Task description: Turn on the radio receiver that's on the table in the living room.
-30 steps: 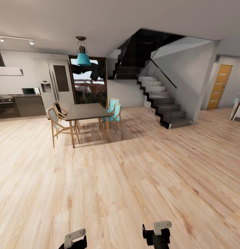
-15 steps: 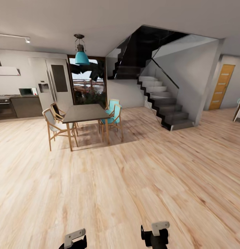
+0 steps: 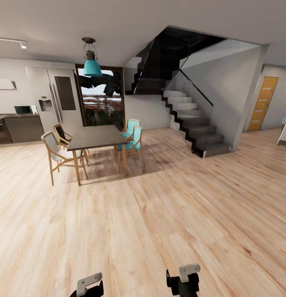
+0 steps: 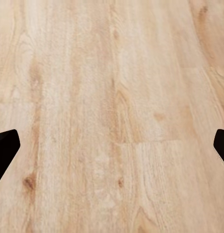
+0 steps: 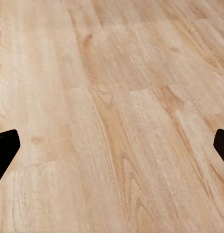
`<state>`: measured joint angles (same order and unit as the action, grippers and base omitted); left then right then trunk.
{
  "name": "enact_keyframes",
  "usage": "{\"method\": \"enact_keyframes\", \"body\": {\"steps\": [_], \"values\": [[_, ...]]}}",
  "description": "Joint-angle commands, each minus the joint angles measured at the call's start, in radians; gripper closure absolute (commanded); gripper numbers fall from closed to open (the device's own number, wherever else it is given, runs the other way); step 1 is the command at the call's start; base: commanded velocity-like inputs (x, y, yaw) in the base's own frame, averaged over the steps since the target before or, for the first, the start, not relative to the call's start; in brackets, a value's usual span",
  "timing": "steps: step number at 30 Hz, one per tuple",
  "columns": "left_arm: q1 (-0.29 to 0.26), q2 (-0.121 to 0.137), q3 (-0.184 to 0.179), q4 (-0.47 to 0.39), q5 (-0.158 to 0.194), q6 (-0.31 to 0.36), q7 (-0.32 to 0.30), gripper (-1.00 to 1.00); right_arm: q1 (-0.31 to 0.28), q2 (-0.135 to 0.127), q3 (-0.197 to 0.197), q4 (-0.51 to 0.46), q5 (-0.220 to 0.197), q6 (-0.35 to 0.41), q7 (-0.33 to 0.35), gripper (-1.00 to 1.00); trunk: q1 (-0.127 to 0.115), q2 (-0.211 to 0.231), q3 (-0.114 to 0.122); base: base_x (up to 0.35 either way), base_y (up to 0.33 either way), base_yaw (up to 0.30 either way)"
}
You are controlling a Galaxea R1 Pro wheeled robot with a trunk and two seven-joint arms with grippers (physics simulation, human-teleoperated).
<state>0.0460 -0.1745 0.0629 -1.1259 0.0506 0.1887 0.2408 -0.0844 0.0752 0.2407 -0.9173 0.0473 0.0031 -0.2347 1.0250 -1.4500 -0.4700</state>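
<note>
An open-plan room with a light wood plank floor (image 3: 167,214). At the head view's bottom edge sit the left gripper (image 3: 88,285) and right gripper (image 3: 185,279), both low over bare planks. In each wrist view the dark fingertips (image 4: 5,148) (image 5: 5,145) stand far apart at opposite edges, so both grippers are spread wide and hold nothing. Ahead on the left stands a dark dining table (image 3: 97,137) with wooden chairs (image 3: 56,154) under a teal pendant lamp (image 3: 92,66). A dark staircase (image 3: 192,123) rises at centre, and an orange door (image 3: 262,103) lies far right. The radio's whereabouts cannot be told.
</note>
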Motion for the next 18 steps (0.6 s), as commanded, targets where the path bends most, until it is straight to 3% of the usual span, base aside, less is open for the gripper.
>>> {"method": "enact_keyframes", "body": {"steps": [1, 18], "values": [[0.000, 0.000, 0.000, 0.000, 0.000, 0.000, 0.000, -1.00, 0.000, 0.000, 0.000, 0.000, 0.000, 0.000, 0.000, -1.00, 0.000, 0.000, 0.000, 0.335, 0.000, -0.002], [0.000, 0.000, 0.000, 0.000, 0.000, 0.000, 0.000, -1.00, 0.000, 0.000, 0.000, 0.000, 0.000, 0.000, 0.000, -1.00, 0.000, 0.000, 0.000, 0.336, 0.000, -0.004]]}}
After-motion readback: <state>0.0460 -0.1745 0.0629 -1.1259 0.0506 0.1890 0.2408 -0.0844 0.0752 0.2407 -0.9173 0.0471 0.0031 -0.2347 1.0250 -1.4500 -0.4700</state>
